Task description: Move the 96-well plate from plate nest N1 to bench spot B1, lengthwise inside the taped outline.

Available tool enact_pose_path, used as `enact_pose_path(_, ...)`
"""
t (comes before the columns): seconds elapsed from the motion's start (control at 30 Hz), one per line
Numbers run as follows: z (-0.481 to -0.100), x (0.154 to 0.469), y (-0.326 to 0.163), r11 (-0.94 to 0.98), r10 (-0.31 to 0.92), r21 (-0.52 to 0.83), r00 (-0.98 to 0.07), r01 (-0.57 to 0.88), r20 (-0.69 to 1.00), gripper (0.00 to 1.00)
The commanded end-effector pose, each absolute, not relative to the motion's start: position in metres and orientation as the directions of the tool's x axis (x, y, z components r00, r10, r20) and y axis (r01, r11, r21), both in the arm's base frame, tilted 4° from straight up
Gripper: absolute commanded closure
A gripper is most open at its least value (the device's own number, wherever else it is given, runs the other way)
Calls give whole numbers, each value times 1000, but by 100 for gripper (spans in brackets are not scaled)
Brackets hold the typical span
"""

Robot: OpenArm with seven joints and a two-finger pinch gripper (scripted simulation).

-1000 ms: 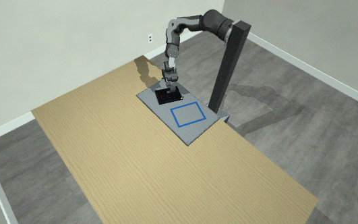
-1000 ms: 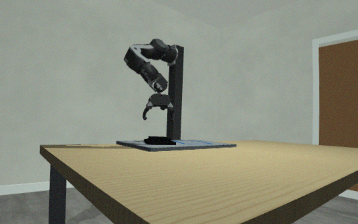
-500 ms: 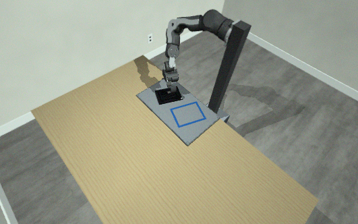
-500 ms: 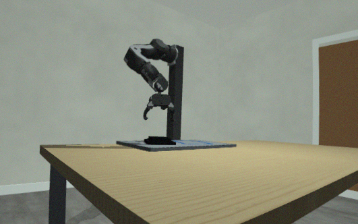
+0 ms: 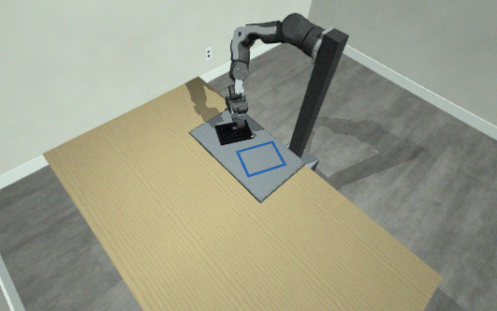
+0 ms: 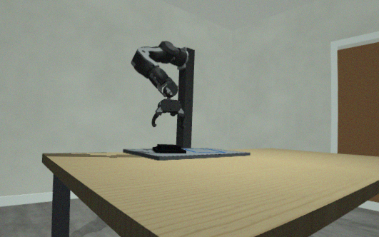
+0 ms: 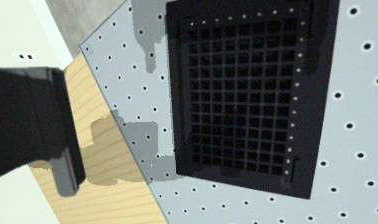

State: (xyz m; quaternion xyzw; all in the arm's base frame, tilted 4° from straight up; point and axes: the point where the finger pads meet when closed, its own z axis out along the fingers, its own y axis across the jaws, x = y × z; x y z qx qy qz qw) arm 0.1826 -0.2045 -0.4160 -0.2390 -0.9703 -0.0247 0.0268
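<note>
A: Where is the 96-well plate (image 7: 242,90)?
B: It sits flat in the plate nest (image 7: 322,47), wells empty.
A: And the claw (image 6: 168,120)?
B: Fingers apart, holding nothing, above the plate.

Open air separates end effector (image 6: 168,123) from plate (image 6: 168,148).
</note>
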Motion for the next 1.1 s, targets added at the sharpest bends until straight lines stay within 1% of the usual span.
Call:
enact_pose_path(0.0, -415, 183, -205, 884, 463, 36, -884, 466, 62, 23)
enact_pose_path(0.33, -415, 183, -205, 884, 463, 36, -884, 466, 62, 23)
enact_pose_path(0.5, -470, 183, -200, 884, 465, 35, -883, 467, 60, 23)
enact_pose_path(0.9, -470, 183, -200, 884, 465, 35, -883, 467, 60, 23)
enact_pose_path(1.07, -480, 182, -198, 884, 465, 35, -883, 467, 60, 23)
